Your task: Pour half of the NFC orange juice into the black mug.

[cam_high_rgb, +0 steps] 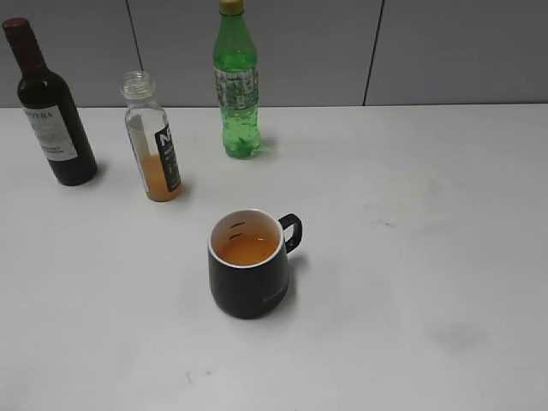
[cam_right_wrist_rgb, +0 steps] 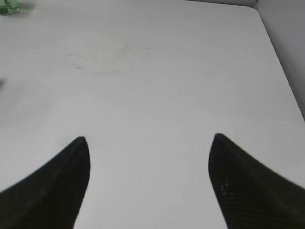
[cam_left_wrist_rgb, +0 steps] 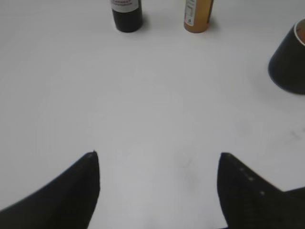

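**A:** Where's your juice bottle right now?

**B:** Your juice bottle (cam_high_rgb: 152,141) stands upright on the white table (cam_high_rgb: 411,257), back left, with no cap on its neck. Orange liquid fills only its lower part. You'll find it between the dark wine bottle (cam_high_rgb: 50,111) on its left and the green soda bottle (cam_high_rgb: 237,86) further back on its right, apart from both.

**A:** And the mug?

**B:** Your black mug (cam_high_rgb: 249,270) sits nearer the front, near the middle of the table, well apart from the bottle. Its handle points right and back. You can see orange liquid inside it, against the white inner wall.

**A:** What are your grippers doing?

**B:** Your left gripper (cam_left_wrist_rgb: 158,162) has its jaws spread wide over bare table, holding nothing. In the left wrist view you see the bases of the wine bottle (cam_left_wrist_rgb: 127,14) and the juice bottle (cam_left_wrist_rgb: 198,16) far ahead, and the mug (cam_left_wrist_rgb: 288,62) at the right edge. Your right gripper (cam_right_wrist_rgb: 150,143) is likewise spread apart and empty, over bare table, with a sliver of the green bottle (cam_right_wrist_rgb: 8,6) in the top left corner. Neither arm shows in the exterior view.
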Motion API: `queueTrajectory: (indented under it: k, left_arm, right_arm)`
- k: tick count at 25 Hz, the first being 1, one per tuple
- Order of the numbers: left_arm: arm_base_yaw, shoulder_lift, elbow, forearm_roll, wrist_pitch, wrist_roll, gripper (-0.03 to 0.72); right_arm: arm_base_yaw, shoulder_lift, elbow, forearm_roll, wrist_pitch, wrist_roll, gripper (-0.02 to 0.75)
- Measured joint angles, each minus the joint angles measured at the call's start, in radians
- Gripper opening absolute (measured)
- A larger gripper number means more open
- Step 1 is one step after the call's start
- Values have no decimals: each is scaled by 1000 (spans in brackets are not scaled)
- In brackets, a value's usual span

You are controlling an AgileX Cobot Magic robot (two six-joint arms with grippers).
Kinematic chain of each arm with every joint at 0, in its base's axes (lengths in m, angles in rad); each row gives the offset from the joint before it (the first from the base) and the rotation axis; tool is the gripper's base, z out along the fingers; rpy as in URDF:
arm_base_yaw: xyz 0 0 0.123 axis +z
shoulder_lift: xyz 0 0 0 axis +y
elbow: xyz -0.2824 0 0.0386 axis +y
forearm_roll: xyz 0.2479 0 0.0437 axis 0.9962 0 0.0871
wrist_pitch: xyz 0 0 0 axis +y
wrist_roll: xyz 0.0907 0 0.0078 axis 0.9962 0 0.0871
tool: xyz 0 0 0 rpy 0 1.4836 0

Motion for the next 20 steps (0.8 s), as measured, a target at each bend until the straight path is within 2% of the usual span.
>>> queueTrajectory:
  k: [5, 20]
  left_arm:
    - [0, 7, 25, -50, -53, 56, 582]
    - [3, 5, 25, -61, -64, 62, 578]
  right_arm:
    - [0, 0, 0, 0, 0, 0, 587]
    - [0, 0, 0, 0, 0, 0, 587]
